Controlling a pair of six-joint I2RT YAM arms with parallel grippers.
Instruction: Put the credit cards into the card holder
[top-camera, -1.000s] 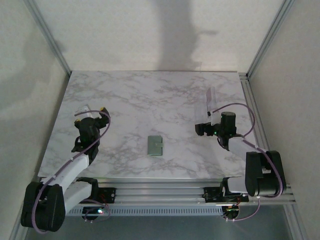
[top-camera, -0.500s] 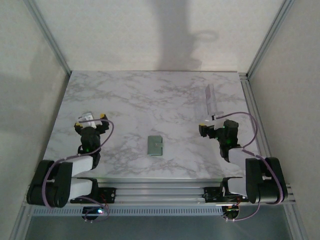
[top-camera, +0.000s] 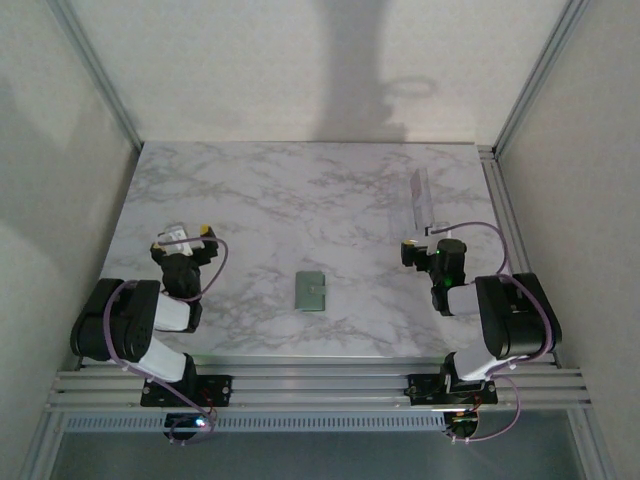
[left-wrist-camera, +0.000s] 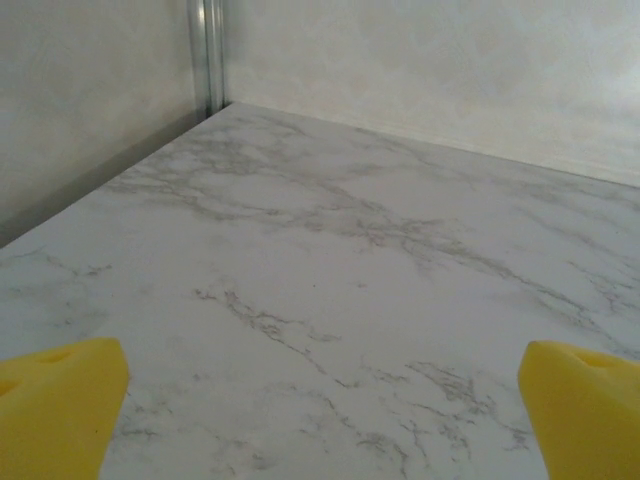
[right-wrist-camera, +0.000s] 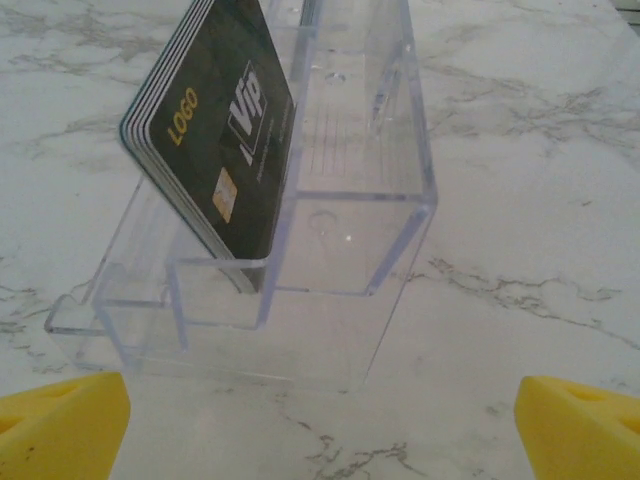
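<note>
so both arms sit low near the front edge. left gripper (top-camera: 182, 240) is spread wide over bare table (top-camera: 300, 200). right gripper (right-wrist-camera: 320, 425) is spread too, with the clear stand (right-wrist-camera: 350, 200) at its 12 o'clock and dark cards (right-wrist-camera: 215, 150) leaning inside. wallet (top-camera: 311, 291) lies flat mid-table, with the stand at its 2 o'clock.

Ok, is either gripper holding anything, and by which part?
Nothing is held. The left gripper and right gripper are both open and empty; the credit cards sit in the clear rack.
</note>
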